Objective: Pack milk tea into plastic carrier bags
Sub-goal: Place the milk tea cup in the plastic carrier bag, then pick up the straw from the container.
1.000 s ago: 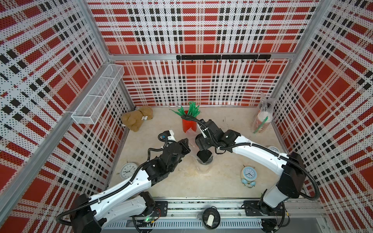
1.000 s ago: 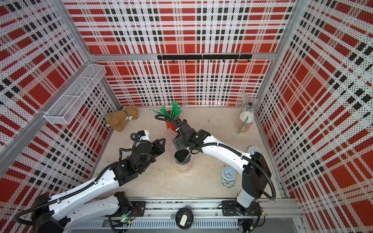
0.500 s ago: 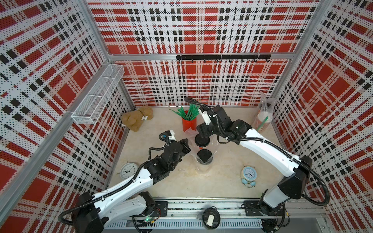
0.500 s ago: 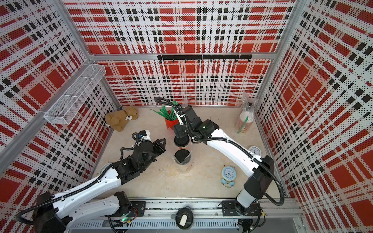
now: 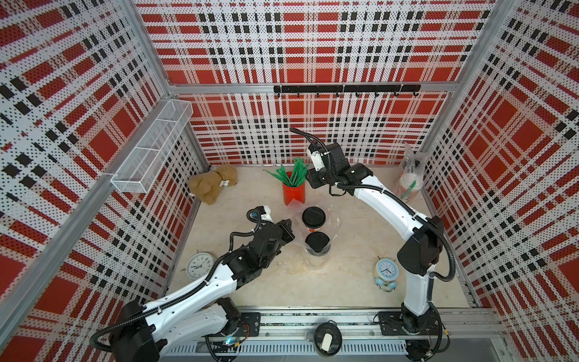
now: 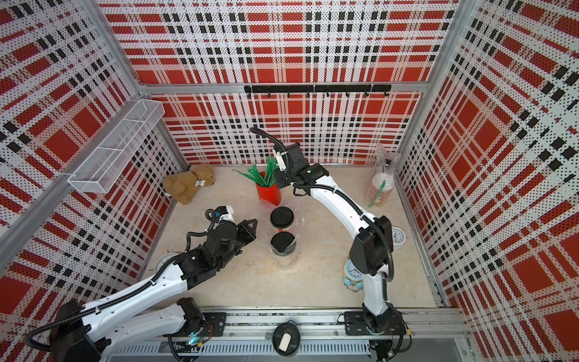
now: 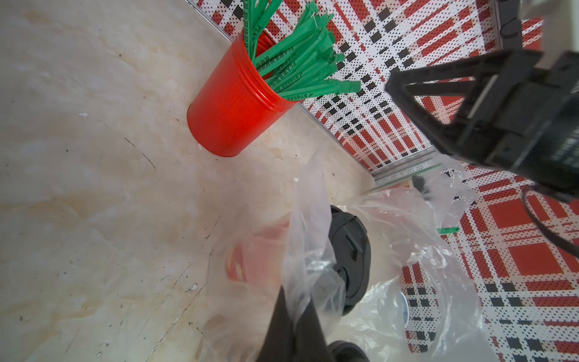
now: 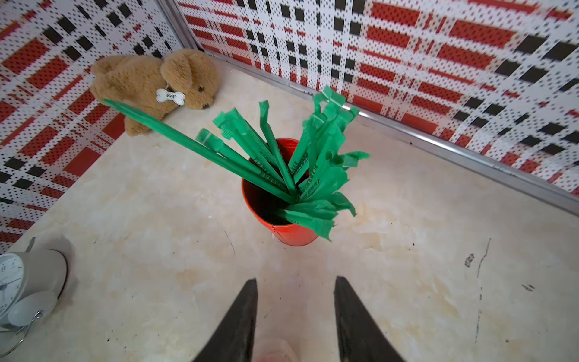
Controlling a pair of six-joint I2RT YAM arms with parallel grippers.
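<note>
Left gripper [image 7: 291, 313]: clenched on a twisted pinch of the plastic carrier bag [image 7: 407, 219], which it holds up at about 9 o'clock of the cups.
Plastic carrier bag: mid-table, mouth open upward, its clear film loose around both black lids.
Near cup [image 5: 317, 242]: milk tea with a black lid, upright inside the bag.
Far cup [image 5: 313, 216]: milk tea with a black lid, upright, just beside the near cup at its 12 o'clock. Film lies around it; I cannot tell whether the two cups touch.
Right gripper [image 8: 294, 313]: released, fingers apart with nothing between them, raised above the table near the straw holder and well apart from the cups.
Straw holder [image 5: 294, 196]: red tub of green straws at 12 o'clock of the far cup.
Second bag [image 5: 407, 156]: in the table's 2 o'clock corner, leaning at the wall. It holds a white-lidded cup [image 5: 409, 183] and a green straw; the rest inside is unclear.
Plush dog [image 5: 214, 185]: 10 o'clock corner.
White clock [image 5: 200, 266]: 8 o'clock edge.
Blue alarm clock [image 5: 386, 272]: 4 o'clock.
</note>
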